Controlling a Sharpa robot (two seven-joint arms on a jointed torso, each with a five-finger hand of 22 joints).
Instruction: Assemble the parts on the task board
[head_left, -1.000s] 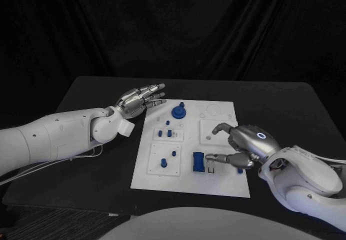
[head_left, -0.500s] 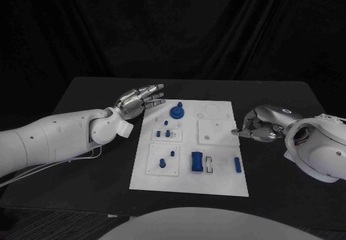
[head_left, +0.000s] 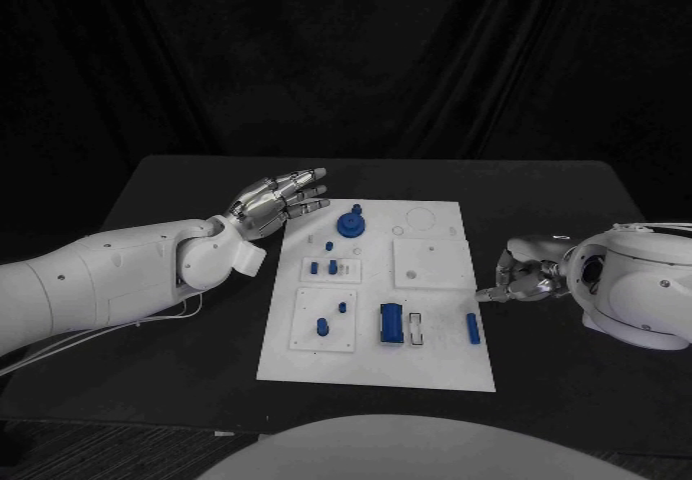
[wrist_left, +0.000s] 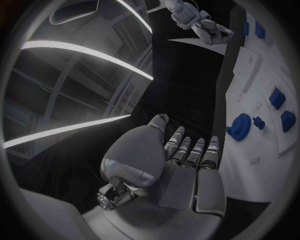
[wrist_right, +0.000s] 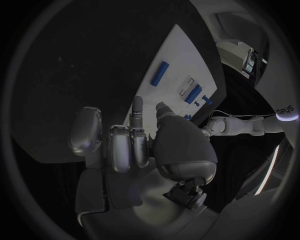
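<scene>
Lying flat in the middle of the black table (head_left: 173, 190), the white task board (head_left: 433, 370) is carrying the blue parts: a round knobbed part (head_left: 352, 221) near its far end, small pegs (head_left: 333, 267) in a raised plate below that, two more small pieces (head_left: 323, 326) in a second plate, a tall block (head_left: 391, 323) beside a narrow slot (head_left: 417, 329), and a slim bar (head_left: 472, 328) by the board's right edge.

The right hand (head_left: 522, 275) is hovering just beside that right edge, fingers curling inward with nothing visible between them; the slim bar is lying just short of the fingertips, apart from them. In the right wrist view the fingers (wrist_right: 135, 112) are pointing toward the board (wrist_right: 169, 60), empty.

The left hand (head_left: 280, 200) is hovering off the board's far left corner, fingers straight and slightly spread, holding nothing. The round knobbed part is sitting just beyond its fingertips, not touching. The left wrist view is showing the same extended fingers (wrist_left: 190, 152) with the knobbed part (wrist_left: 239, 127) ahead of them.
</scene>
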